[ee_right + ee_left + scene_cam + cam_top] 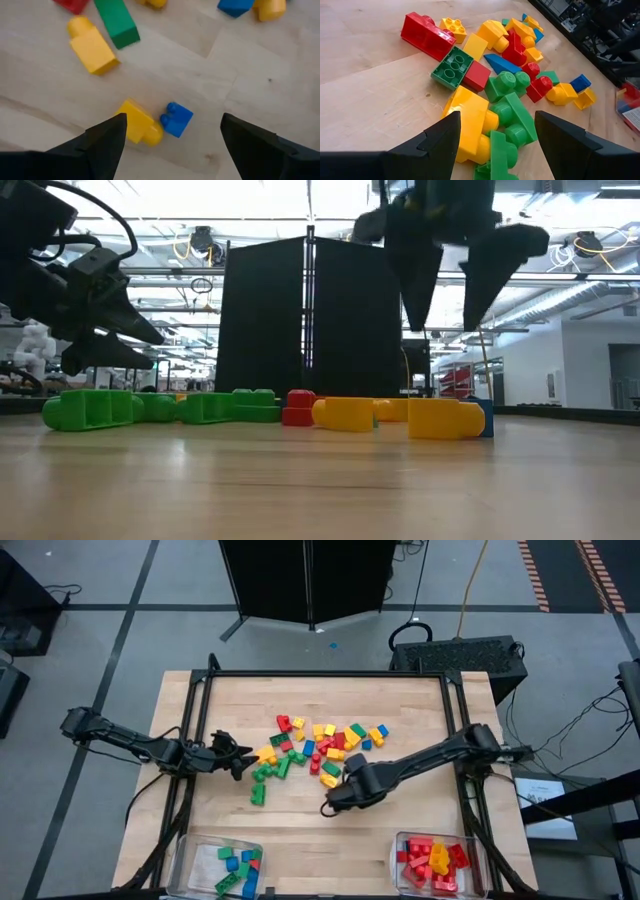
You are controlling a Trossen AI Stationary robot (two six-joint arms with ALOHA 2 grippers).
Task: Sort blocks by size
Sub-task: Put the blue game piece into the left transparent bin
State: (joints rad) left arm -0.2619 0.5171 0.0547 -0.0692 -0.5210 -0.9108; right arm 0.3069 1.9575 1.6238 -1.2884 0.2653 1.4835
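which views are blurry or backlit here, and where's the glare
Low view: both grippers, left and right, are dark silhouettes against bright ceiling lights; the near table is soft. Right wrist view: the whole picture looks slightly blurred, the blue block included. Left wrist view: sharp, with glare on the red block. High view: evenly lit.

Both clear bins (pixel 215 858) cut off by high view's lower edge; right arm overlaps part of the block pile (pixel 320 745); individual block sizes there too small to tell
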